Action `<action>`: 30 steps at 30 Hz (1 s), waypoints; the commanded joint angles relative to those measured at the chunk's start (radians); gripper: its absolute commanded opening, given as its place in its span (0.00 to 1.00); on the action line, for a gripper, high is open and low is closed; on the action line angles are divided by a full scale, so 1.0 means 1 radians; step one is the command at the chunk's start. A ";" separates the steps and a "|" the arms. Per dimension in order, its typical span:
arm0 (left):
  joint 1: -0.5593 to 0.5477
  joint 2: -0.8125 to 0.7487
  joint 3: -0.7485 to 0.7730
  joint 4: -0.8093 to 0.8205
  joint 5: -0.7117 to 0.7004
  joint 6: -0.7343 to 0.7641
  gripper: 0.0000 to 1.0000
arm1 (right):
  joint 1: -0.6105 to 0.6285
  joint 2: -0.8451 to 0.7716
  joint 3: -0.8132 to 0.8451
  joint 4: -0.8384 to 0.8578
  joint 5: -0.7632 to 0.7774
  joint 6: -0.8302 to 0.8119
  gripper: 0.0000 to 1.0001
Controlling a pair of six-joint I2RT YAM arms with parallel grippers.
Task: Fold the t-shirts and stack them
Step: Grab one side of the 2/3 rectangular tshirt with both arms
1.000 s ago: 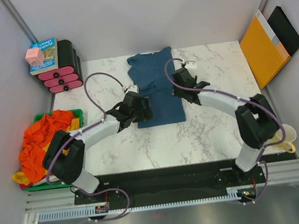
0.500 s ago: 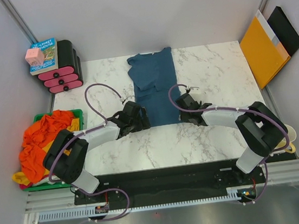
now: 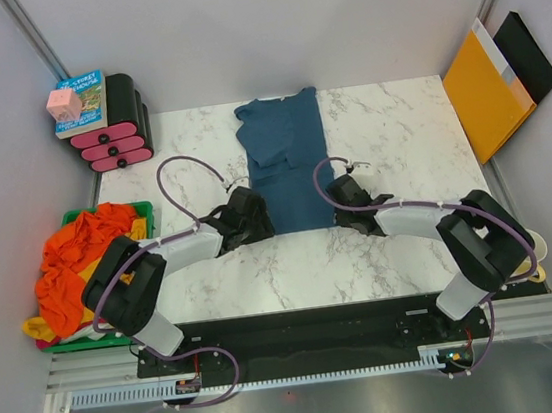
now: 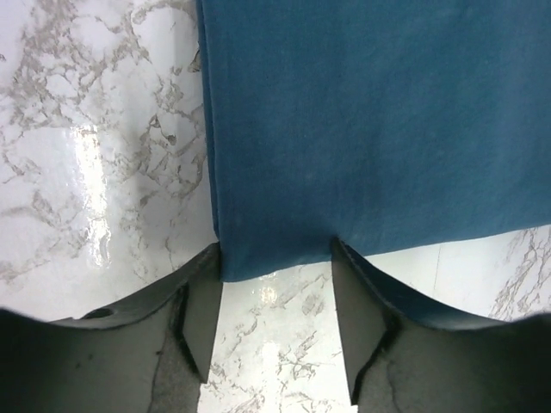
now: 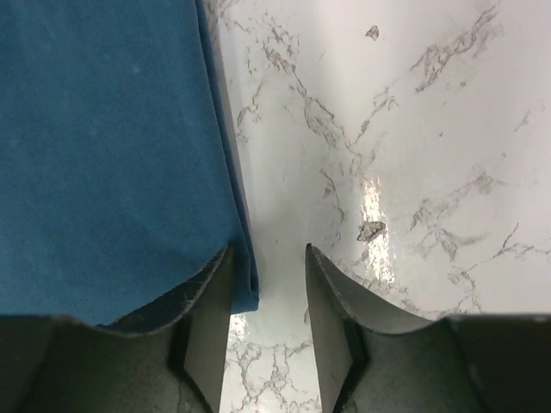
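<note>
A dark teal-blue t-shirt [image 3: 285, 155] lies folded into a long strip on the marble table [image 3: 399, 141], collar end at the far side. My left gripper [image 3: 258, 224] sits low at the strip's near left corner, jaws open, with the hem [image 4: 275, 245] just between its fingertips [image 4: 203, 297]. At the near right corner my right gripper [image 3: 342, 208] is also open. The cloth's folded edge [image 5: 245, 288] lies against the inner face of its left finger [image 5: 211, 301]. Orange [image 3: 71, 257] and mustard yellow [image 3: 37, 326] t-shirts are heaped at the left.
The heap sits in a green bin [image 3: 146, 212] off the table's left edge. A book with a pink cube [image 3: 66, 103] and pink-and-black blocks [image 3: 116, 135] stand at the back left. Orange and black folders [image 3: 488, 90] lean at the right, and a mug [image 3: 529, 256] is near the right arm.
Both grippers have pulled back from the middle of the teal shirt to its near corners and lowered to the table. Their jaws have narrowed.
</note>
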 commanded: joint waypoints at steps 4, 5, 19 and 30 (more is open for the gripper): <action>-0.003 0.004 -0.075 0.048 0.022 -0.069 0.39 | 0.025 -0.040 -0.130 0.008 -0.053 0.061 0.35; -0.003 0.006 -0.078 0.051 0.022 -0.070 0.35 | 0.029 -0.039 -0.136 0.014 -0.054 0.066 0.34; -0.014 -0.072 -0.152 0.053 0.017 -0.079 0.02 | 0.083 -0.112 -0.200 -0.010 -0.042 0.106 0.00; -0.226 -0.365 -0.313 -0.113 -0.075 -0.219 0.02 | 0.286 -0.430 -0.343 -0.229 0.019 0.302 0.00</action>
